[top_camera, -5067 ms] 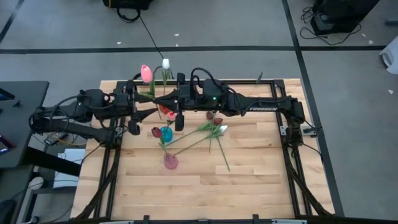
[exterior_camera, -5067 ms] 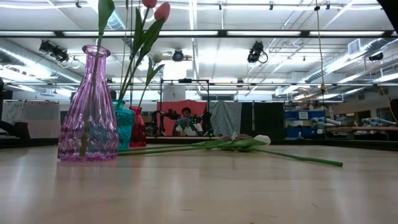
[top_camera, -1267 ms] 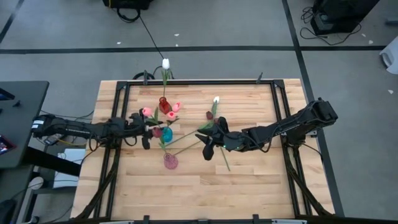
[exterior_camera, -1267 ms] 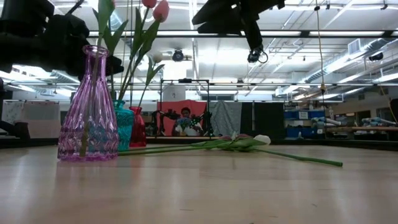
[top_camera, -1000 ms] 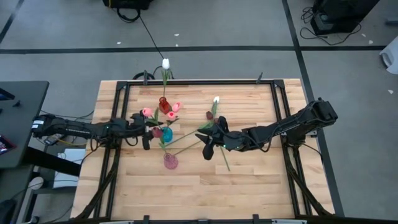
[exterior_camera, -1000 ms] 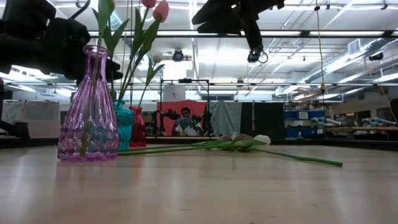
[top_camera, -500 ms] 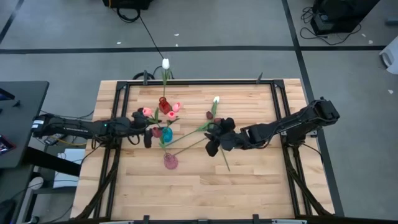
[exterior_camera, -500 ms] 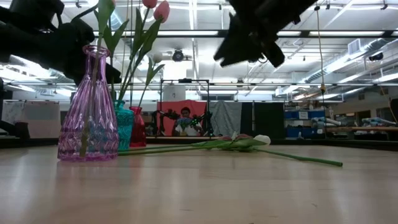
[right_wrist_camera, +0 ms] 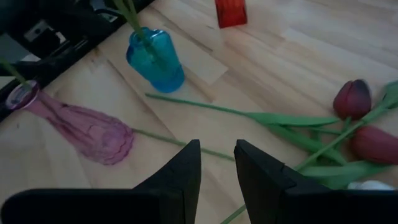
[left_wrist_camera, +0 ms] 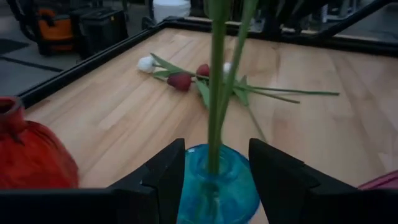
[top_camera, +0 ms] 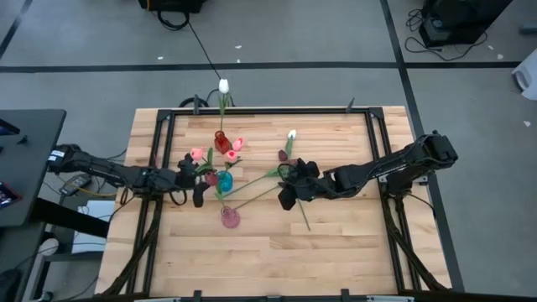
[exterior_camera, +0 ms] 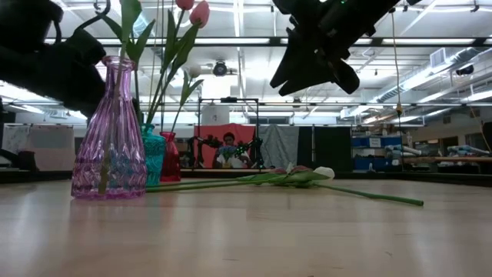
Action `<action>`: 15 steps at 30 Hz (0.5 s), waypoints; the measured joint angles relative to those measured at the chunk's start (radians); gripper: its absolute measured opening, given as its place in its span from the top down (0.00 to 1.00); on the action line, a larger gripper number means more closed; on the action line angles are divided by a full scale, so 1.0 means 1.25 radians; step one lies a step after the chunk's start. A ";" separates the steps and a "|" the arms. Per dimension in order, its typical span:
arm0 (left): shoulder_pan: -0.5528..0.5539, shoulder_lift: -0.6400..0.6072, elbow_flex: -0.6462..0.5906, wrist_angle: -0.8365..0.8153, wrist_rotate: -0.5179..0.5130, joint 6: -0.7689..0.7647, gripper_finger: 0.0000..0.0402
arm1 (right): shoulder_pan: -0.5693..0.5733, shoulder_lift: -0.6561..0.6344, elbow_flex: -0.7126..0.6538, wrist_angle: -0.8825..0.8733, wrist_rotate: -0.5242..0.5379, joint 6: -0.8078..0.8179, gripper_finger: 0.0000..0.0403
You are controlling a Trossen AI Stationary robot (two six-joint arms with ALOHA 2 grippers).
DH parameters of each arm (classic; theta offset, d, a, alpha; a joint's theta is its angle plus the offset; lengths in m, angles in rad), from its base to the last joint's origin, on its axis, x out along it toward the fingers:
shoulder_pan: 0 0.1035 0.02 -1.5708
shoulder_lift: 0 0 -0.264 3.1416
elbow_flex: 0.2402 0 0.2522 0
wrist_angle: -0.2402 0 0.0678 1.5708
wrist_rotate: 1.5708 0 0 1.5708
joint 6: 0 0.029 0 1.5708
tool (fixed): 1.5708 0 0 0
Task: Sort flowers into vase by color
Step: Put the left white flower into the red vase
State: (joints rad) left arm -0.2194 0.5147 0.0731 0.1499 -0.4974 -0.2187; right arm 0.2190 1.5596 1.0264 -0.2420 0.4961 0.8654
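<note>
We see left gripper (top_camera: 195,179) brought down to teal vase (top_camera: 224,180), fingers apart, empty. Right gripper (top_camera: 288,186) shifted slightly away from that vase, above loose tulips (top_camera: 289,168), after both arms' earlier cluster beyond it.

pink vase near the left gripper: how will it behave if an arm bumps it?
Probably tippy: the pink vase is tall with a narrow neck, and a long stem rises out of its mouth. It looks like ribbed glass, so likely fragile and slick on the wooden table. The teal vase stands close behind in the low view, so a shove may knock the two together.
</note>
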 joint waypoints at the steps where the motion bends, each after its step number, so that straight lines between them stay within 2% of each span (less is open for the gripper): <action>1: -0.012 0.000 -0.012 0.021 -0.006 0.000 0.54 | 0.007 0.003 0.000 0.002 0.001 0.008 0.72; 4: -0.041 0.000 -0.049 0.088 -0.007 -0.004 0.54 | 0.036 0.008 0.000 0.004 0.033 0.026 0.72; 9: -0.062 0.001 -0.052 0.093 -0.023 -0.015 0.54 | 0.063 0.035 0.000 0.024 0.105 0.060 0.72; 15: -0.073 -0.015 -0.052 0.114 -0.023 0.005 0.54 | 0.034 0.085 0.000 0.084 0.041 0.044 0.72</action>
State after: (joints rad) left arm -0.3107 0.4965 0.0086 0.2929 -0.5259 -0.2127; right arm 0.2613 1.6662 1.0264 -0.1364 0.5476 0.9198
